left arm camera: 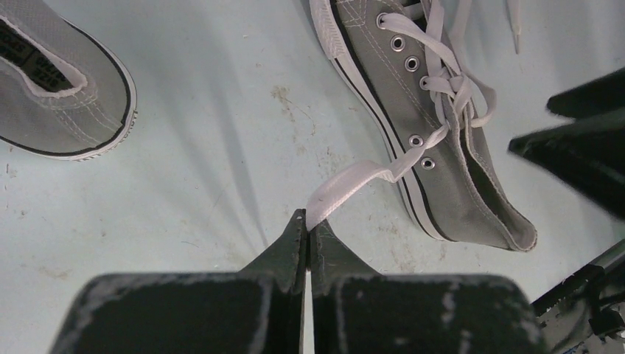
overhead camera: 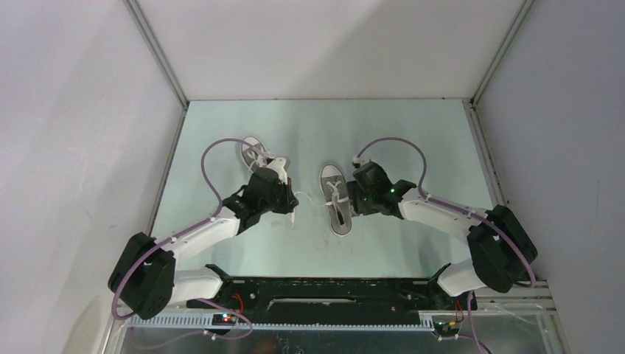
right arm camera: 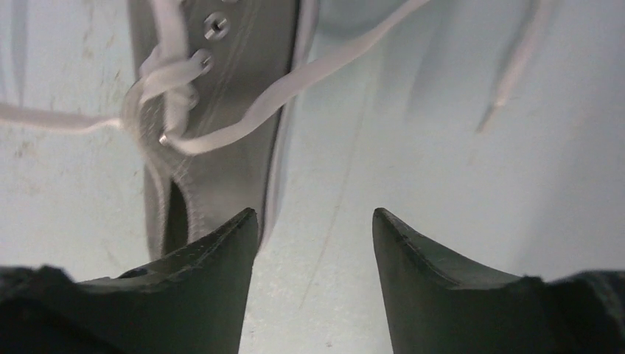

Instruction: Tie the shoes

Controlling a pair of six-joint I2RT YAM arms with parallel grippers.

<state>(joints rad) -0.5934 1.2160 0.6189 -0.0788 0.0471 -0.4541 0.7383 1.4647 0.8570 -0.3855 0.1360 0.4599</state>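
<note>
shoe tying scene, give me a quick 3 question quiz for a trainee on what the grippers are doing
1. True or false: the left gripper is shut on a white lace.
2. Pick one: the right gripper is A) open, B) shut on a lace, C) gripping a sole.
3. Short answer: does that white lace come from the centre sneaker or the far-left sneaker?

Key: 1 true; 2 A; 3 centre sneaker.
</note>
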